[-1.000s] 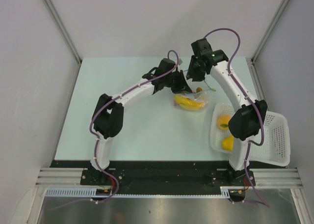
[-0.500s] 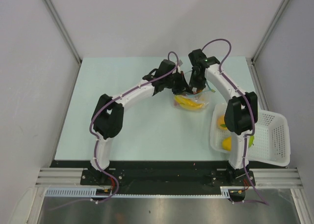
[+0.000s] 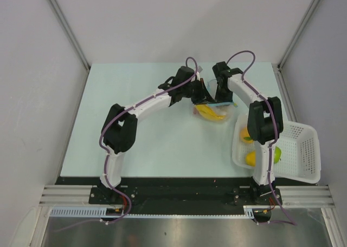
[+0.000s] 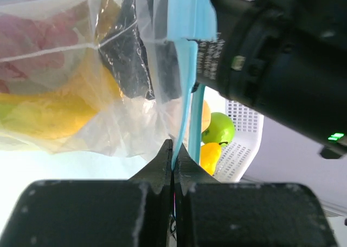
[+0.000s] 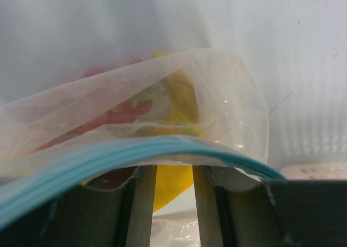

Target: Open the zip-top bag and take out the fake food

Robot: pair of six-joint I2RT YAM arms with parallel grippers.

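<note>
The zip-top bag (image 3: 216, 116) lies at mid-table, clear with a teal zip strip (image 4: 191, 30). Through its plastic show fake food pieces: a yellow banana (image 4: 49, 114) and red berries (image 5: 116, 114). My left gripper (image 4: 173, 148) is shut on one lip of the zip strip, holding it up. My right gripper (image 5: 173, 176) sits at the bag's mouth from the other side. Its fingers (image 5: 143, 203) stand apart, the strip (image 5: 135, 152) arches across their tips, and a yellow piece (image 5: 171, 187) shows in the gap. Nothing is clamped between them.
A white perforated basket (image 3: 309, 149) stands at the right front of the table. In it lie an orange (image 3: 246, 134), a yellow pear (image 3: 251, 158) and a green apple (image 3: 277, 155). The right arm's elbow hangs over the basket's left side.
The right wrist has come down from above the bag to the bag's mouth. The left gripper has kept its hold on the strip in place.
</note>
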